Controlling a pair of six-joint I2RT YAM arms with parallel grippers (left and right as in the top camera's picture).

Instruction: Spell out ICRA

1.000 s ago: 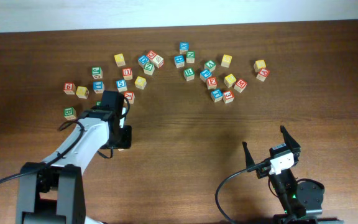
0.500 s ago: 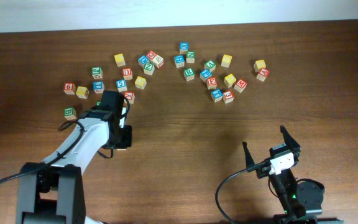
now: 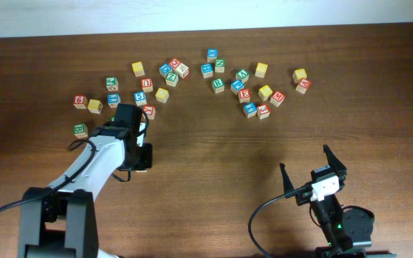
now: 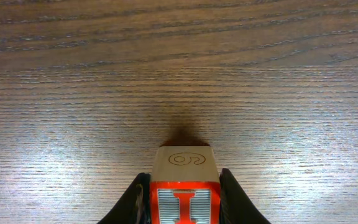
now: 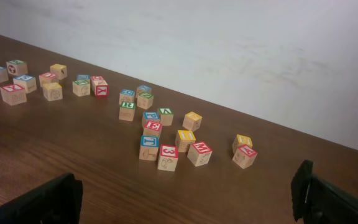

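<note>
Overhead: the left gripper points down at the table, just on the near side of the left cluster of cubes. Bare wood stretches from there to the right gripper, which sits well apart near the front edge, its jaws spread wide and holding nothing. The cubes lie in a loose band across the far half, short of the back edge. Left wrist: black fingers press both sides of the I cube at the bottom edge of the frame, its red letter facing the camera. Open wood grain runs ahead of it to the top. Right wrist: the two fingers stand at the lower corners with only wood between them. The cubes spread beyond, stopping before the table's edge under the white wall.
</note>
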